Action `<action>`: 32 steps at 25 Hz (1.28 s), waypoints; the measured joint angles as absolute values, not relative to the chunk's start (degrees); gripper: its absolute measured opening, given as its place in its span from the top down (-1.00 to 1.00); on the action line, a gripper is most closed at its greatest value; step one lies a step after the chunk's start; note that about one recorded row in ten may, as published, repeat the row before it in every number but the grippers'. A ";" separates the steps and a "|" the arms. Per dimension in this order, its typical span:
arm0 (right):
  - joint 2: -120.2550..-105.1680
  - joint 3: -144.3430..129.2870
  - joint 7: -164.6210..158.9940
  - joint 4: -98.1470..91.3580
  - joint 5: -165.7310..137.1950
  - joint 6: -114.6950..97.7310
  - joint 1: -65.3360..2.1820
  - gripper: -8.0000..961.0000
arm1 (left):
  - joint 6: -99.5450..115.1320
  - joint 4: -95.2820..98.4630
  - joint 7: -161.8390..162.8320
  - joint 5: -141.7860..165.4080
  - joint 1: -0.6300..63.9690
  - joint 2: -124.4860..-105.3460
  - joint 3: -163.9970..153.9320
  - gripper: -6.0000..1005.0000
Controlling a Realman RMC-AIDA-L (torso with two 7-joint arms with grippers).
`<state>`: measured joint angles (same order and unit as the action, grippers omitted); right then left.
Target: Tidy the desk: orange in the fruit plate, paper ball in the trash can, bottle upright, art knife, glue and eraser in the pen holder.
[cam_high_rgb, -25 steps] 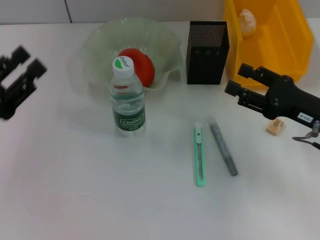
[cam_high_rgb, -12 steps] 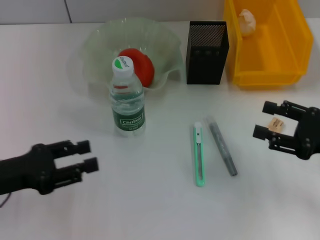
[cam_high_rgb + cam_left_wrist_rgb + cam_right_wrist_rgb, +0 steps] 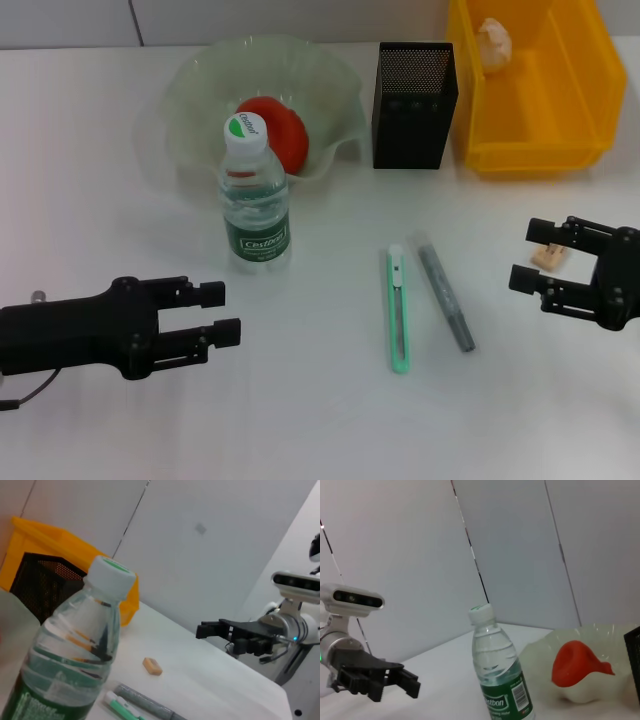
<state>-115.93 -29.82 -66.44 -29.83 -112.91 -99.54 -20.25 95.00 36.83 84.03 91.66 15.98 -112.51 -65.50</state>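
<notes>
The orange (image 3: 274, 131) lies in the glass fruit plate (image 3: 190, 95). The water bottle (image 3: 255, 200) stands upright in front of the plate. The green art knife (image 3: 399, 308) and the grey glue stick (image 3: 445, 292) lie side by side in the middle of the desk. The eraser (image 3: 548, 257) lies at the right. The paper ball (image 3: 493, 42) sits in the yellow bin (image 3: 560, 95). The black mesh pen holder (image 3: 414, 92) stands behind. My left gripper (image 3: 222, 312) is open, low left of the knife. My right gripper (image 3: 528, 255) is open, near the eraser.
In the left wrist view the bottle (image 3: 70, 660), the eraser (image 3: 152, 666) and my right gripper (image 3: 205, 630) show. In the right wrist view the bottle (image 3: 500, 672), the orange (image 3: 577, 662) and my left gripper (image 3: 407, 682) show.
My left gripper has come in from the far left and moved right, low in front of the bottle. My right gripper has drawn back from the bin to beside the eraser.
</notes>
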 joint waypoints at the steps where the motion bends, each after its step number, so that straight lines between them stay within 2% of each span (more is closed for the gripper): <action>1: -115.93 -29.82 -67.02 -30.21 -113.24 -99.66 -20.32 -0.40 | 94.88 36.92 83.55 91.65 15.97 -112.61 -65.33 -0.20; 8: -116.51 -30.74 -72.84 -34.76 -114.62 -100.28 -21.09 -0.38 | 94.92 36.77 81.25 92.07 15.43 -113.20 -62.62 -0.20; 13: -115.94 -31.39 -83.89 -39.93 -115.77 -103.63 -22.53 -0.37 | 95.14 36.93 80.76 92.07 15.39 -113.20 -62.42 -0.20; 20: -116.05 -33.91 -101.10 -50.24 -123.92 -105.56 -25.76 -0.36 | 96.20 36.93 77.20 91.96 14.89 -113.01 -60.78 -0.20; 26: -118.28 -44.51 -120.07 -68.34 -130.93 -106.27 -28.40 -0.35 | 97.09 36.55 74.54 92.06 14.57 -112.86 -57.14 -0.20; 32: -118.79 -58.70 -144.13 -84.12 -139.23 -106.35 -33.35 -0.34 | 97.03 36.46 74.54 92.06 14.35 -112.78 -55.85 -0.20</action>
<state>-118.79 -58.70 -144.13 -84.12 -139.23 -106.35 -33.35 97.04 36.46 74.54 92.06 14.35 -112.78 -55.85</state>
